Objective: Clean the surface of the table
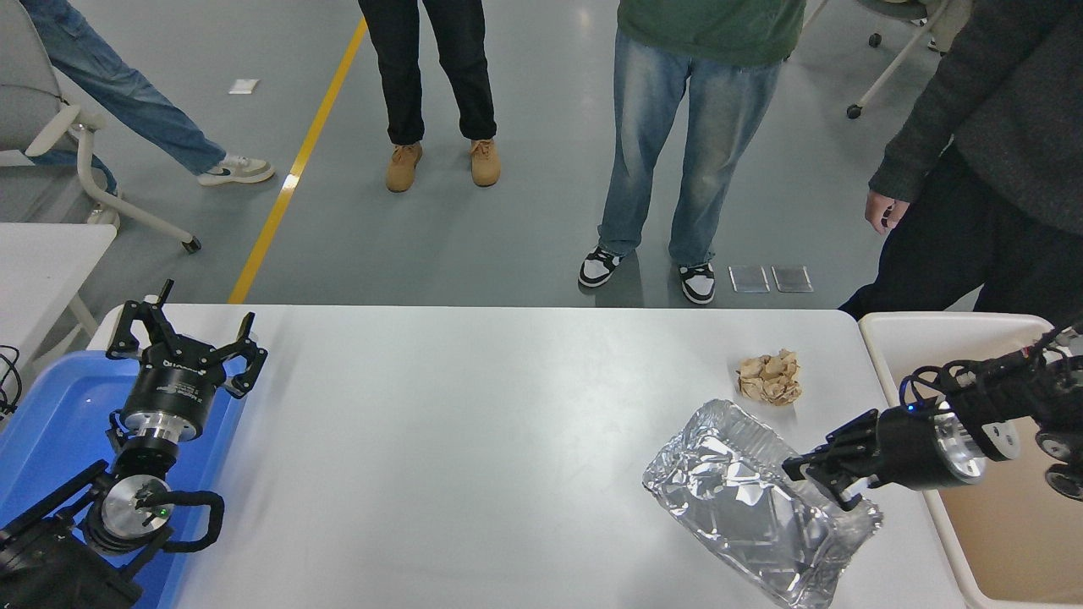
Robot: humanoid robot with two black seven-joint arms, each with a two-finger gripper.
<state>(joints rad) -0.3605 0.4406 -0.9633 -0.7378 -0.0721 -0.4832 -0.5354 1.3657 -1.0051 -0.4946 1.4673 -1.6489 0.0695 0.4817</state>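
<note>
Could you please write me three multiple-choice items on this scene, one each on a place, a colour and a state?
1. Where does the crumpled paper ball lie?
A. in the tray
B. on the table surface, beyond the foil container
C. in the bin

2. What colour is the tray under the left gripper?
A. blue
B. red
C. beige

3. What is the right gripper doing?
A. hanging open
B. gripping the paper
C. gripping the foil container's rim

Key: B, it sits apart, far of the foil; A, blue shows; C, its fingers clamp the rim.
</note>
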